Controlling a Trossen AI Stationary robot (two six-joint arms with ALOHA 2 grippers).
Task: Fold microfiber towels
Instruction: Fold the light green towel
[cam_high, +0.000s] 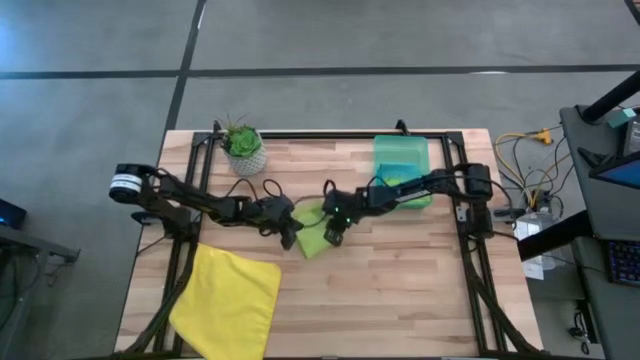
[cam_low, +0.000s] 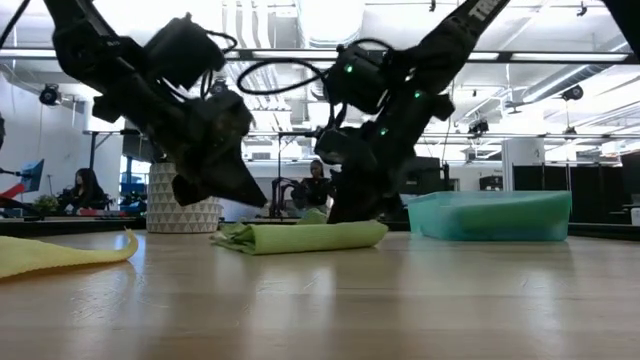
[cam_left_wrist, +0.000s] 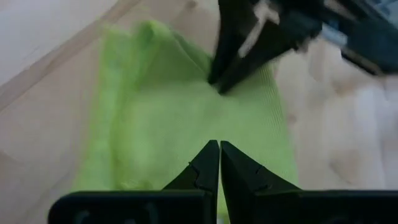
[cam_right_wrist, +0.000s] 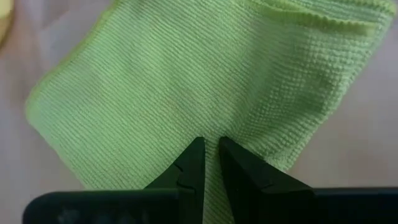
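Observation:
A lime green towel (cam_high: 316, 243) lies folded into a small pad on the table's middle (cam_low: 300, 237). My right gripper (cam_right_wrist: 210, 142) comes down on it from the right, its fingers all but shut. My left gripper (cam_left_wrist: 219, 146) is shut and hangs just left of the towel, above it, touching nothing (cam_low: 250, 195). A yellow towel (cam_high: 230, 295) lies spread flat at the near left. A teal towel (cam_high: 398, 178) lies in the green bin. My right gripper meets the lime green towel's top face (cam_right_wrist: 208, 127), in from its edges, slanting down from the table's right side. Only a narrow slit stands between the fingertips (cam_right_wrist: 194, 149), with cloth showing in it; how many layers, I cannot tell. The towel lies flat on the table.
The translucent green bin (cam_high: 402, 150) stands at the far right. A potted plant (cam_high: 243, 150) stands at the far left. Bare wood lies at the near right. A black frame runs along the table's sides. People sit in the room behind.

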